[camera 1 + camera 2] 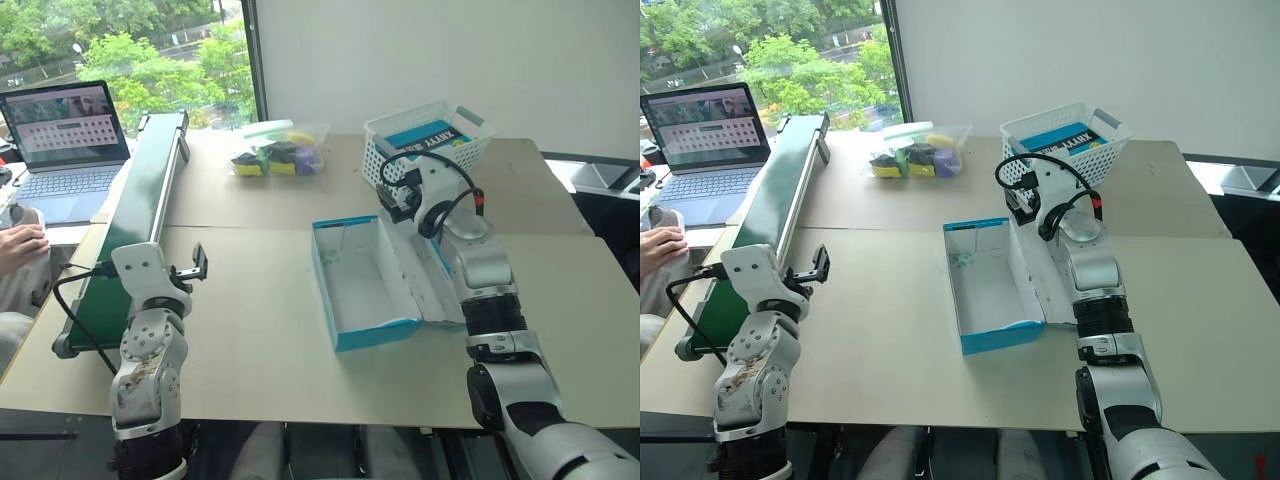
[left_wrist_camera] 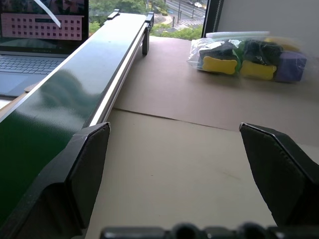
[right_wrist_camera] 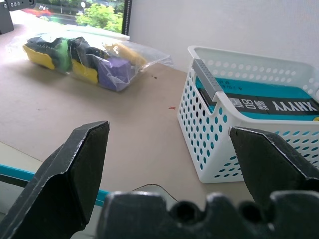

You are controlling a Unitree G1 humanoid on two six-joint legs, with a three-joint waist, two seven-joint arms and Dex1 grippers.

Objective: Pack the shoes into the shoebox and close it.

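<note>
A: Well, item one: the shoebox [image 1: 372,280]. We log it near the middle of the table [image 1: 250,330], light blue outside, white inside, lid folded back flat on its right side. We judge it lies open like that so the interior is ready to receive; it holds nothing yet.

B: And the shoes? We find none on the table, so we cannot place them.

A: Agreed. Item two: right gripper [image 3: 169,149]. We record its fingers spread wide, nothing between them. The arm reaches forward over the opened lid, gripper level, facing the white lattice basket [image 1: 425,140] with a teal box inside it.

B: Item three: left gripper [image 2: 182,159]. Also released, fingers well apart, empty. We note that arm drawn in near the table's left edge, gripper level and facing forward, just beside the green conveyor [image 1: 140,215].

A: Sundries: a bag of coloured sponges [image 1: 275,155] at the far side, a laptop [image 1: 65,145] left, a person's hand [image 1: 20,245] near it.
</note>
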